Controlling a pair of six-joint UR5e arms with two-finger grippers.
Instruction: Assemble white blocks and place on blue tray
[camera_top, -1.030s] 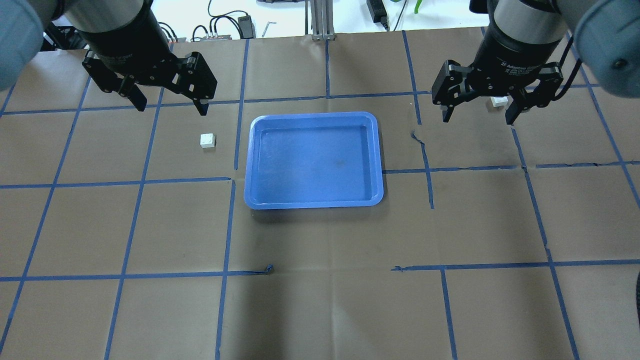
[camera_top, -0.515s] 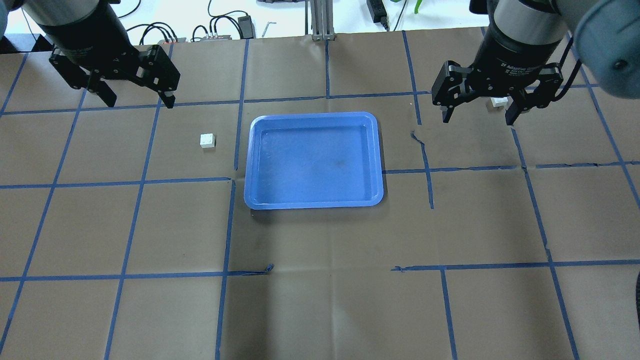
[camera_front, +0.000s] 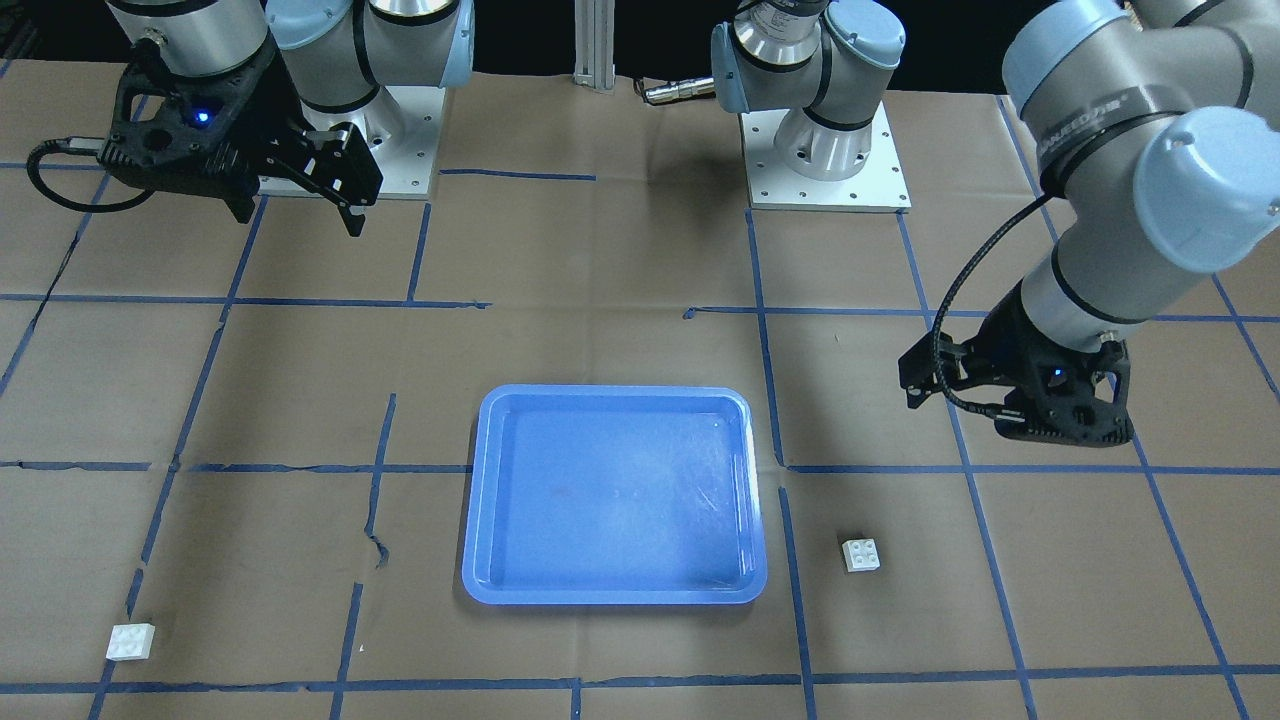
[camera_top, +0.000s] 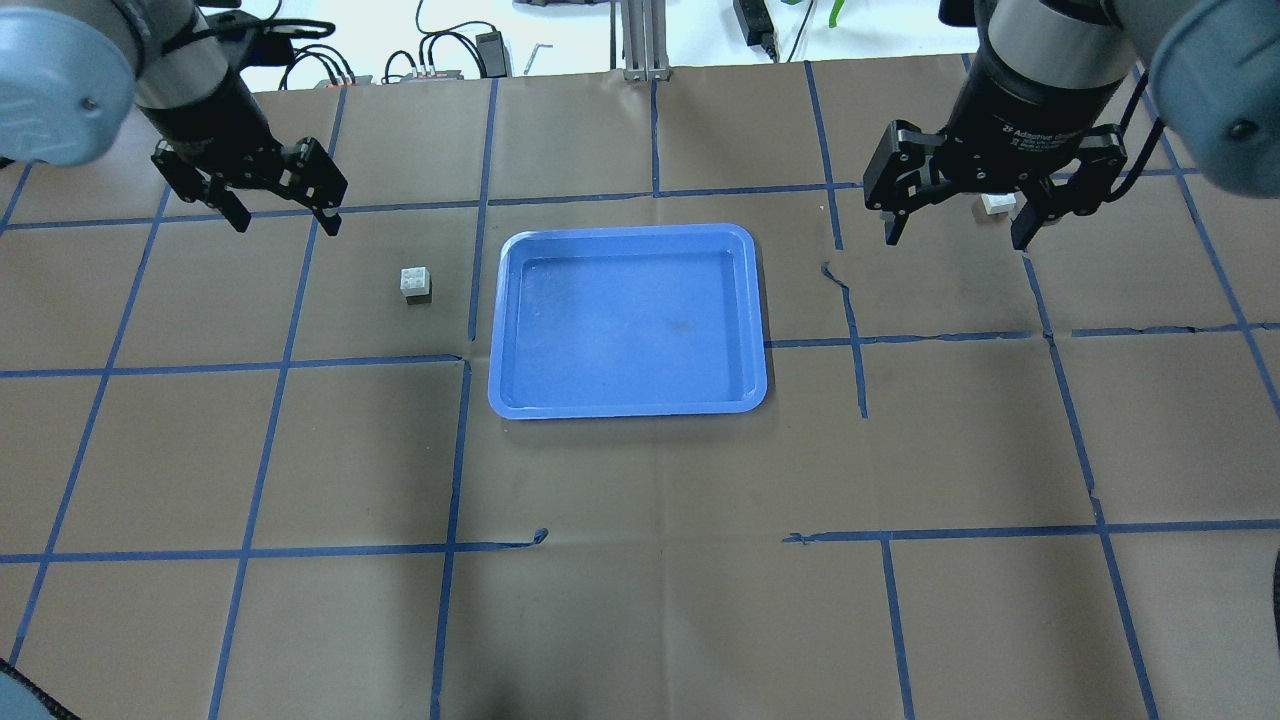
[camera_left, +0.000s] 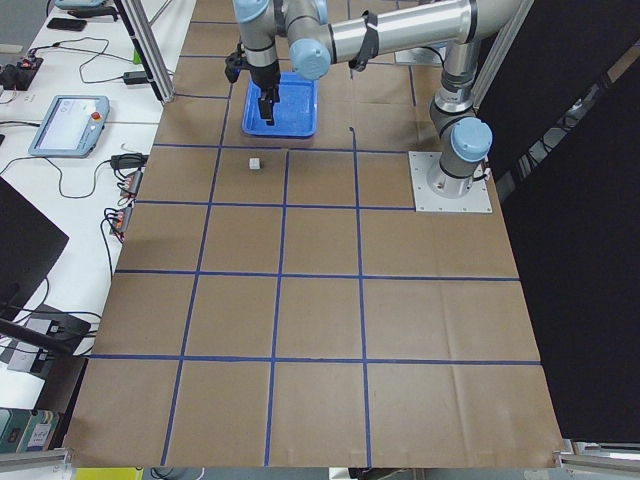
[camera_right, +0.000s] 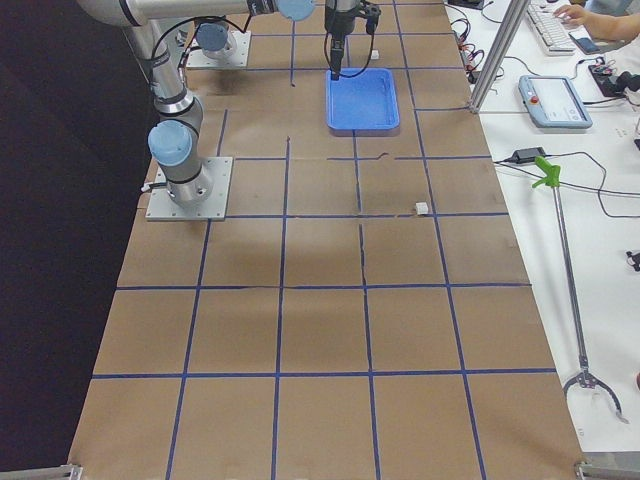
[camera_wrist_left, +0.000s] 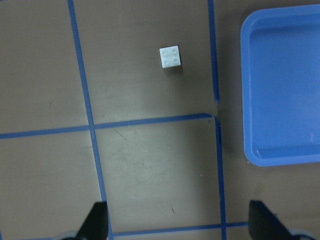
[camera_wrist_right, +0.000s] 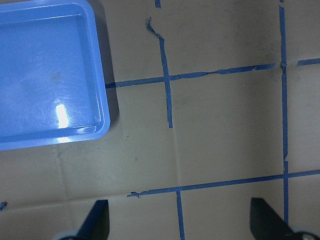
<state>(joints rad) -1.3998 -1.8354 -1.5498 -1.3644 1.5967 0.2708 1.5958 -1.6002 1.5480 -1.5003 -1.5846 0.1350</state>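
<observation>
Brown paper covers the counter (camera_top: 640, 620), ruled into squares by blue tape lines (camera_top: 200, 366). The blue tray (camera_top: 628, 232) lies flat at the middle of it, with nothing inside.

Seen from overhead, the left claw (camera_top: 285, 222) hangs above the counter at about 10 o'clock of the tray. Its two fingers are spread wide with nothing between them. The left wrist view shows both fingertips (camera_wrist_left: 95, 222) far apart at the bottom corners. The right claw (camera_top: 955, 238) hangs at about 2 o'clock of the tray, likewise spread wide and holding nothing.

One white block (camera_top: 415, 284) sits studs up on the counter at 9 o'clock of the tray, near its short side but apart from it. It is at about 4 o'clock of the left claw. The other white block (camera_top: 996, 203) lies on the counter at 2 o'clock of the tray, well apart from it. Overhead it peeps out between the right claw's body and one finger. The two blocks lie on opposite sides of the tray, not joined.
</observation>
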